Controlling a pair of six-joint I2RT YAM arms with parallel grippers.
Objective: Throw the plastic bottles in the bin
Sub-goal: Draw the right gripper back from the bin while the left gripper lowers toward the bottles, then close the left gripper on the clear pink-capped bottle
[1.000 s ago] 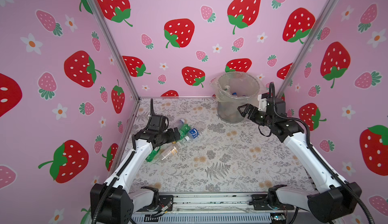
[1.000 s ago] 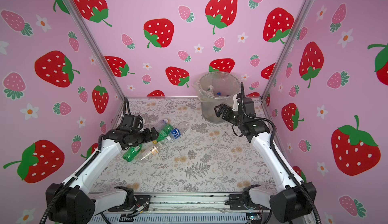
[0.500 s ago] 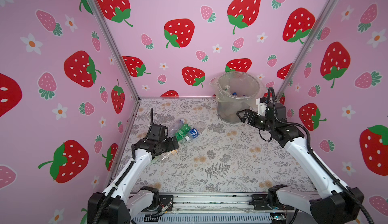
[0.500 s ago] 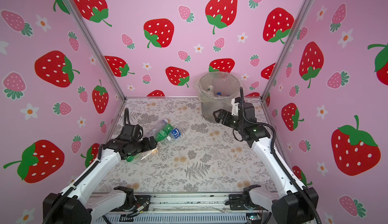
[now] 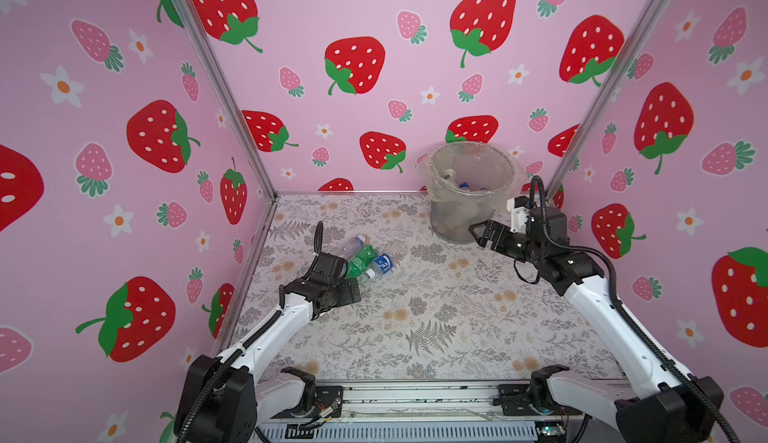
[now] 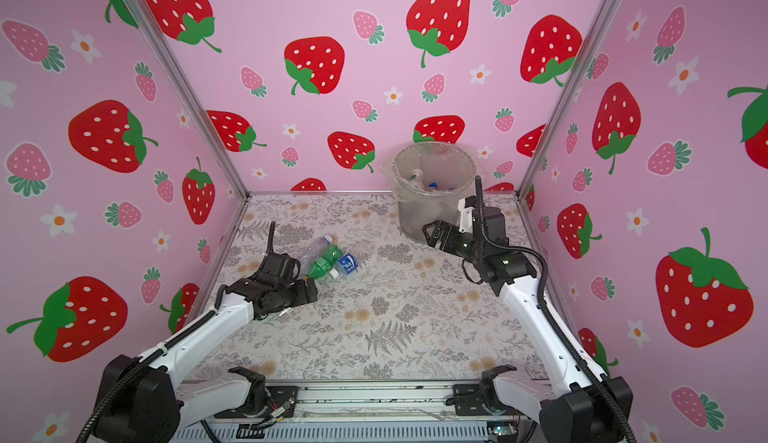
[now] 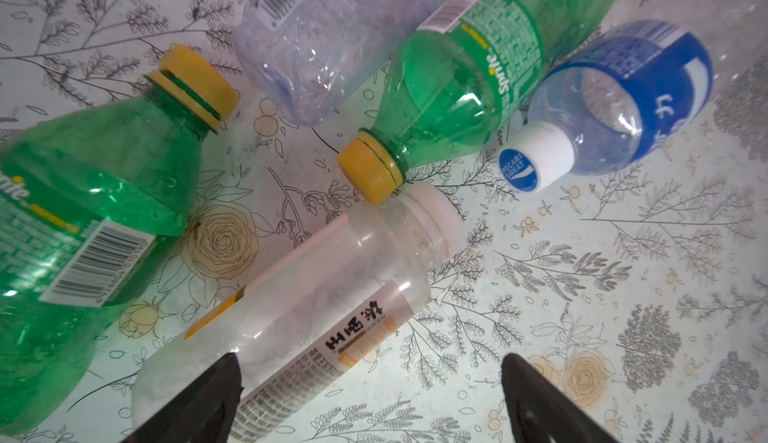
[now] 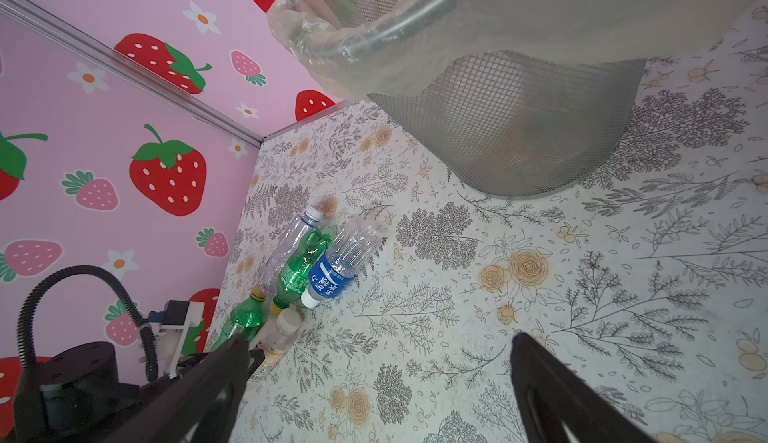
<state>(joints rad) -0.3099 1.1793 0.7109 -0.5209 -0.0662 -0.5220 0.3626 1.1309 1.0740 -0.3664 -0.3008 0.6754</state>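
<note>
The left gripper point(image 7: 370, 364) is hanging wide open over the white-capped bottle point(image 7: 332, 291), far from the bin point(image 5: 451, 216). The right gripper point(image 5: 478, 234) is hanging wide open beside the bin.

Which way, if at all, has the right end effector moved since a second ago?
Hardly at all. In a top view the right end effector has only edged slightly down the picture, still beside the bin.

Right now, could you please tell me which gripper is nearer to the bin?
Right. The right gripper hovers close in front of the bin, fingers open; the left gripper is far off, over the bottles.
</note>
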